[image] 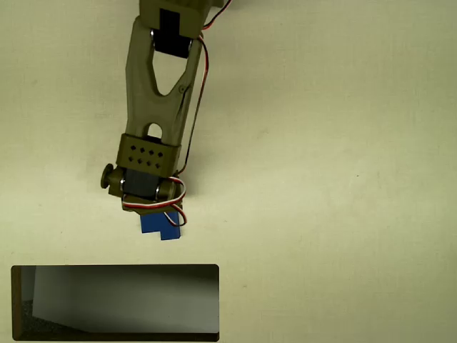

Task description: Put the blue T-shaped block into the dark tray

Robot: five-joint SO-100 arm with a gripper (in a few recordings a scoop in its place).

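Olive-green and nearest the overhead camera, the arm (161, 78) reaches down the picture from the top edge, with red, white and black wires running along its right side. Its gripper (158, 214) sits at the lower end of the arm, pointing toward the bottom of the picture, and the wrist hides the fingers from above, so whether the pincer is apart or clamped on anything cannot be told.

Just below the wrist, the blue T-shaped block (160, 225) pokes out from under the gripper. A wider blue part lies to the upper left and a smaller step juts down at the lower right; the rest is covered, so its long axis and heading cannot be read with confidence.

Below the block, apart from it across a strip of bare cream table (335, 179), lies the dark tray (114, 269), its long side running left to right along the bottom edge, with a shaded grey inside
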